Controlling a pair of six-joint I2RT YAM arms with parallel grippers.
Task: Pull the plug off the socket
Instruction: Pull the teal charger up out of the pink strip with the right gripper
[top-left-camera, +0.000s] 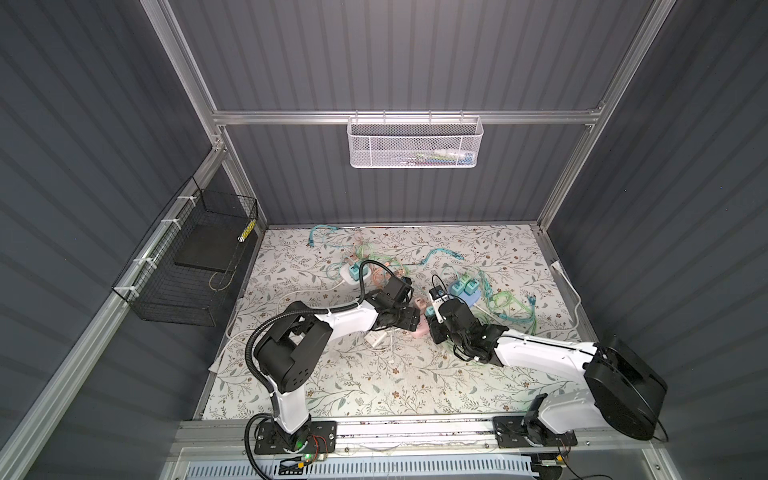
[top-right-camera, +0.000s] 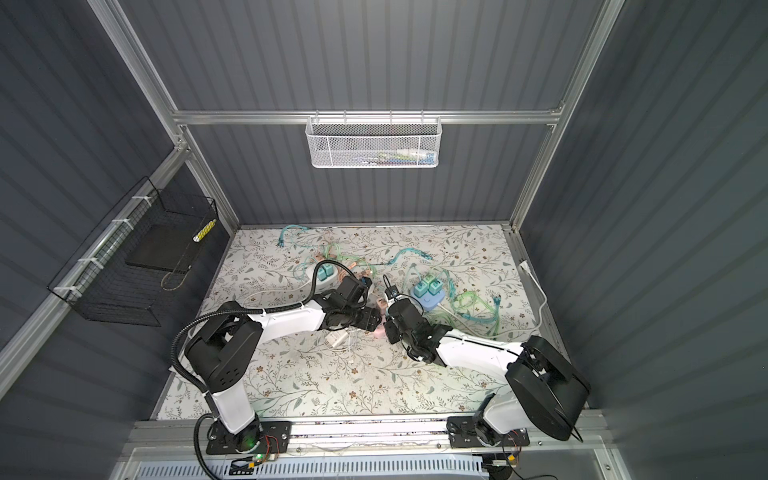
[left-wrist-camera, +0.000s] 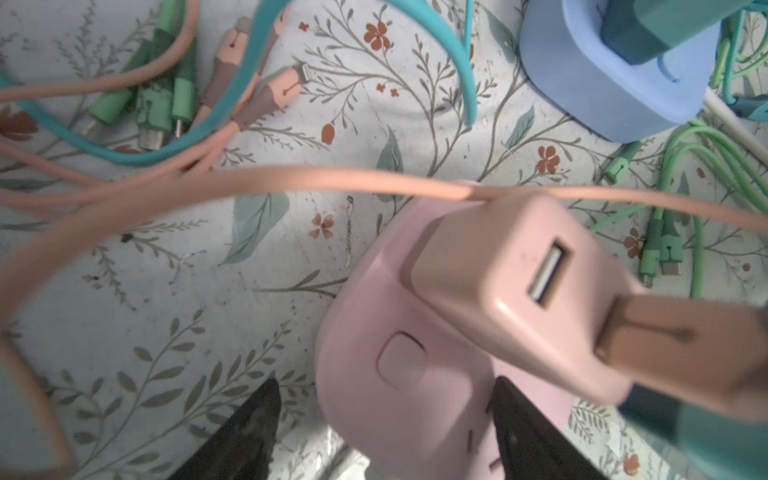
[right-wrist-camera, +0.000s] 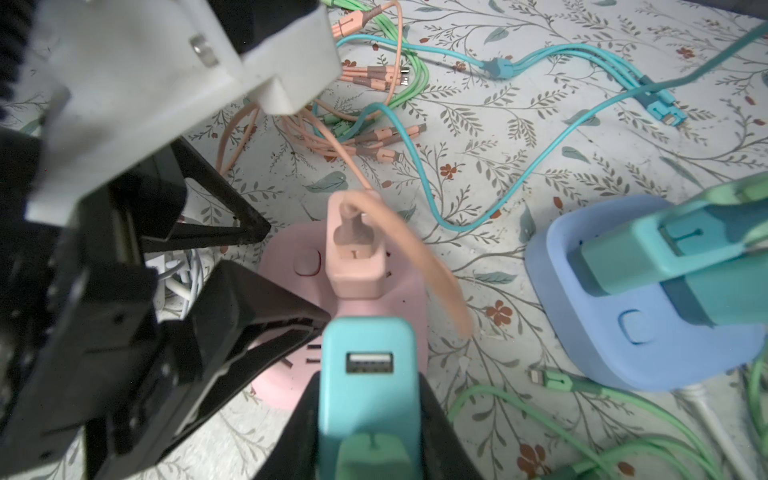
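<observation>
Jaws on the right gripper (right-wrist-camera: 368, 399) were clamped narrow on the two flat sides of the teal plug (right-wrist-camera: 365, 349), USB port facing the wrist cam. That plug sat right over the near end of the pink socket (right-wrist-camera: 409, 303), mid-table. I couldn't tell if the prongs were seated or already clear.

My read was that it's hard, light plastic with smooth faces, so a bit slippery. The side faces low on the body looked like the right place to grab it, pulling straight along the prongs without rocking. The socket looked light too, so I'd guess it would lift along unless pinned.

The left gripper (left-wrist-camera: 386, 386) was spread wide and holding nothing, with one finger over the socket's top by the button and the other out over the cloth. It looked like bracing to me. A pink plug (right-wrist-camera: 353, 266) sat in the same socket, just beyond the teal one.

In both top views the right arm (top-left-camera: 536, 353) and left arm (top-left-camera: 349, 320) reached in from the front rail, wrists tipped down and grippers nearly nose to nose.
</observation>
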